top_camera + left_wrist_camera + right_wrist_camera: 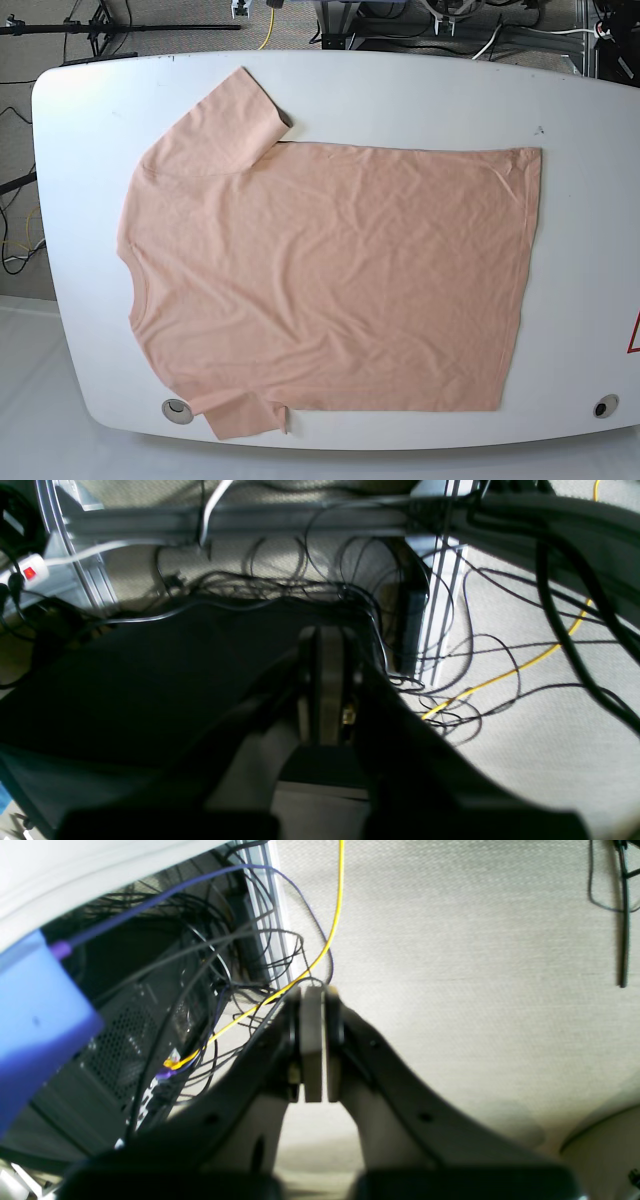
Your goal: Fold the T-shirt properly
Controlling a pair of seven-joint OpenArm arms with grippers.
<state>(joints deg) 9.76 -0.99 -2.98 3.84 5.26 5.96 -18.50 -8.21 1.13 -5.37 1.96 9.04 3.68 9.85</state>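
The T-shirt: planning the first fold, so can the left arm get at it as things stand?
Probably yes: the T-shirt lies flat and uncovered on the table. The left end effector, shut, is off the table over floor cables.

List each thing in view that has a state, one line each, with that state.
T-shirt: spread flat on the table, unfolded, lightly wrinkled, collar toward the base view's left.
Table: white top, partly covered by the shirt.
Left gripper: shut, empty, pointing at the floor cables.
Right gripper: shut, empty, off the table.
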